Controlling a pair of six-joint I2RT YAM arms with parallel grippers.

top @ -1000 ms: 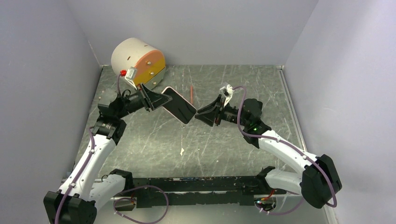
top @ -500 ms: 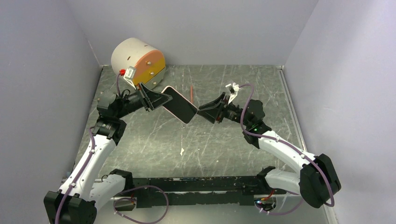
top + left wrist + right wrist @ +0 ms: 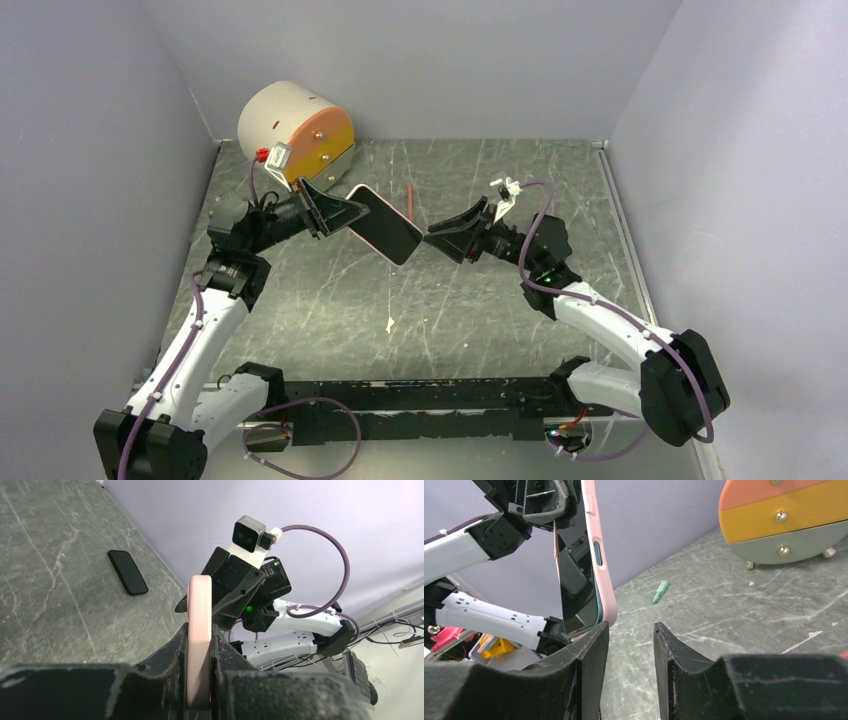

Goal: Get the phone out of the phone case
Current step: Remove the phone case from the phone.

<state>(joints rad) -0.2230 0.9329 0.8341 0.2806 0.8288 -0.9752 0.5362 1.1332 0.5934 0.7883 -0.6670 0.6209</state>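
Note:
The phone in its pink case (image 3: 385, 225) is held up above the table, dark screen facing up and right. My left gripper (image 3: 340, 215) is shut on the case's left end; in the left wrist view the pink case edge (image 3: 199, 640) is clamped between both fingers. My right gripper (image 3: 440, 237) is open at the phone's lower right corner. In the right wrist view the pink case (image 3: 606, 597) with the dark screen (image 3: 579, 597) ends just above the left-hand fingertip of my right gripper (image 3: 599, 632). It is beside the gap of my right gripper (image 3: 630, 630), not in it.
A cream drum with an orange and yellow face (image 3: 295, 130) stands at the back left. A thin reddish stick (image 3: 410, 200) and a white scrap (image 3: 389, 323) lie on the grey table. A black flat slab (image 3: 128, 572) lies on the table. A small green piece (image 3: 661, 591) lies behind the phone.
My right gripper has risen and tilted up, closing in on the phone's lower right corner. The left gripper has held the phone almost still.

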